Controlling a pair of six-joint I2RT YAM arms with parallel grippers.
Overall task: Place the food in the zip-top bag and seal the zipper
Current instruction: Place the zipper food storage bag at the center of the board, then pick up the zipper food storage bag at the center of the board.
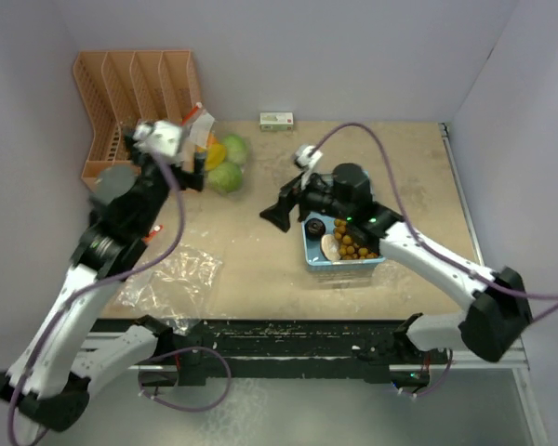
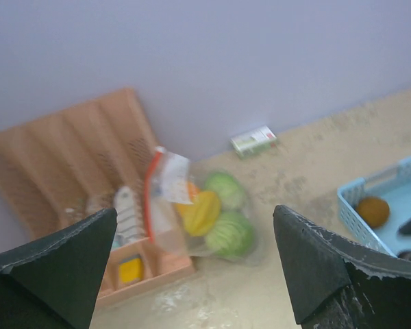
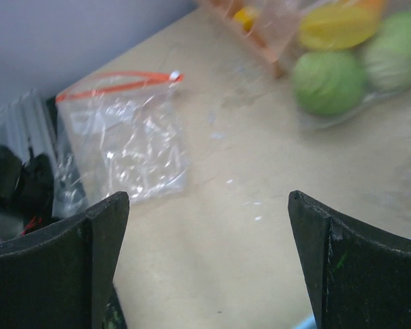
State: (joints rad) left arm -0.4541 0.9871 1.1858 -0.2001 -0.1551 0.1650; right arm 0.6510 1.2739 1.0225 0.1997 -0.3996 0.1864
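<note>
Rack (image 1: 135,93) beside bagged food (image 1: 227,173)

Soft, even overhead light, weak shadows. Both wrist views blurred; near fingers (image 2: 55,267) dark and unsharp. Mild glints on plastic bag (image 3: 123,144).

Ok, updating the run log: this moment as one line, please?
left gripper open, empty | right gripper open, empty | filled bag by rack | empty bag flat on table | balls in tray

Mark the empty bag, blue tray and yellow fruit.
empty bag (image 3: 123,147), right wrist view, middle of film.
blue tray (image 2: 362,219), left wrist view, side wall.
yellow fruit (image 2: 202,212), left wrist view, its middle.
</note>
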